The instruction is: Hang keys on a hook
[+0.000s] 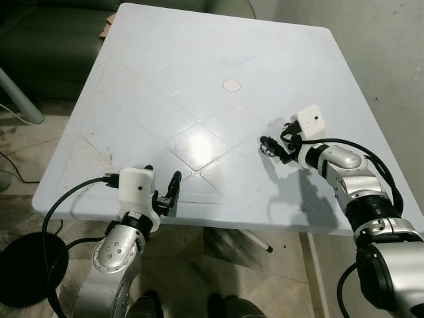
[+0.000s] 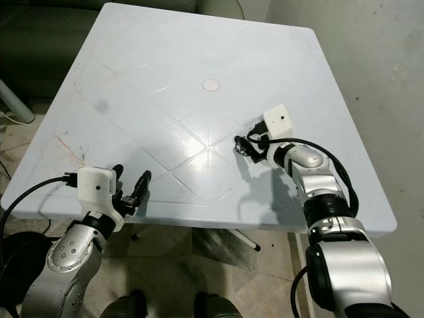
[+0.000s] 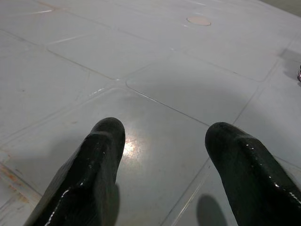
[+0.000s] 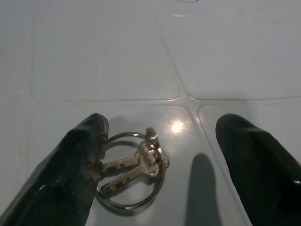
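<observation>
White table [image 1: 165, 79], keys [image 4: 134, 169], right pincer [image 4: 162, 155] open

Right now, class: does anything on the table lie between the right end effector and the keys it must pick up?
Nothing visible does. The keys lie flat on the bare white table, between the open fingers of the right end effector, nearer one finger.

White table [image 1: 165, 79] with a small, perhaps plastic, round cap [image 1: 231, 85].

Part of the silver metal key ring with two keys [image 4: 134, 172] sits behind the right gripper's black finger [image 4: 70, 174]. In the eye views it's too small to resolve; the white plastic table's [image 1: 199, 79] far corners are in view.
</observation>
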{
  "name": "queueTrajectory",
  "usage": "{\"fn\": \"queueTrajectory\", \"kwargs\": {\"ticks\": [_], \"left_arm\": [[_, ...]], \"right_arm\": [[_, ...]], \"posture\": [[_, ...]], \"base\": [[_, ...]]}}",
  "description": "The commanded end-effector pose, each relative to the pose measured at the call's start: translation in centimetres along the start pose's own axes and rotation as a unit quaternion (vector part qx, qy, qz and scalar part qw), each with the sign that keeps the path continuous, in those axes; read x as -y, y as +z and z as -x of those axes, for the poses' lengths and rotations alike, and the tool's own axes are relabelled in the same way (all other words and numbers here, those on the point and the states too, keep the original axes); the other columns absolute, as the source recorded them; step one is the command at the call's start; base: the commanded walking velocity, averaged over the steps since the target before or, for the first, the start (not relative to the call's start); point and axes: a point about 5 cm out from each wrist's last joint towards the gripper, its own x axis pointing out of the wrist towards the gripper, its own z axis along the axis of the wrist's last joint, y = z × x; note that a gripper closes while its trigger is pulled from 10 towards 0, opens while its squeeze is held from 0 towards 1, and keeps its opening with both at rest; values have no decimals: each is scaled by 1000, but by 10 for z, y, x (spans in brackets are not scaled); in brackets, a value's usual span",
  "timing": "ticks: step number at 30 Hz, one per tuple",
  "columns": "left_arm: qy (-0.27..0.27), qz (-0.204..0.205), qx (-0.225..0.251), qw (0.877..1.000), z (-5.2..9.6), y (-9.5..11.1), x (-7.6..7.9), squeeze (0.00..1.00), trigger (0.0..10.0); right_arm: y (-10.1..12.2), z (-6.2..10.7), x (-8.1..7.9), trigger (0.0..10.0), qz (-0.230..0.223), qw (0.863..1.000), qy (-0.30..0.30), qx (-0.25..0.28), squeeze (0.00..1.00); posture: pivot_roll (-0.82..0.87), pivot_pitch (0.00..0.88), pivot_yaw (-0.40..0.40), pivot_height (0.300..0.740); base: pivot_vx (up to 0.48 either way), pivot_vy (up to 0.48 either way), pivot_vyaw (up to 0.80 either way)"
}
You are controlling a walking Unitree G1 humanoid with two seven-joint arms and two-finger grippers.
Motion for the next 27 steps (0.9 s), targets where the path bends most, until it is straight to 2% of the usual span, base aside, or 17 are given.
{"fn": "queueTrajectory", "kwargs": {"ticks": [1,5,6,7,8,9,10,11,23,27], "left_arm": [[-9,-1,5,1000,1,4,3,0,10000],[-9,-3,5,1000,1,4,3,0,10000],[-9,-3,5,1000,0,4,2,0,10000],[-9,-3,5,1000,0,4,2,0,10000],[-8,-3,6,1000,0,4,2,0,10000],[-8,-3,6,1000,0,4,2,0,10000],[-8,-3,6,1000,0,4,2,0,10000],[-7,-3,6,1000,0,4,2,0,10000],[-4,-4,5,1000,0,5,1,0,10000],[-1,-5,6,1000,1,4,1,0,10000]], "right_arm": [[-3,4,4,10000,7,1000,5,-13,0],[-3,4,5,9765,-2,1000,8,-11,0],[-2,4,4,5882,-3,1000,11,-10,0],[-2,4,4,4549,-4,1000,12,-9,0],[-2,4,5,5098,-4,1000,7,-10,0],[-2,3,5,588,-7,1000,3,-11,0],[-2,3,5,588,-7,1000,3,-11,0],[-3,3,4,0,-11,1000,5,-11,0],[-3,1,2,0,-19,1000,6,-15,0],[-2,1,3,0,-8,1000,2,-15,0]], "posture": [[-58,263,-87,740],[-59,265,-88,740],[-59,264,-87,740],[-59,265,-87,740],[-59,265,-87,740],[-58,265,-87,740],[-58,265,-87,740],[-57,266,-88,740],[-52,269,-90,740],[-48,265,-94,740]], "base": [[0,0,0],[0,0,0],[0,0,0],[0,0,0],[0,0,0],[0,0,0],[0,0,0],[0,0,0],[0,0,0],[0,0,0]]}}
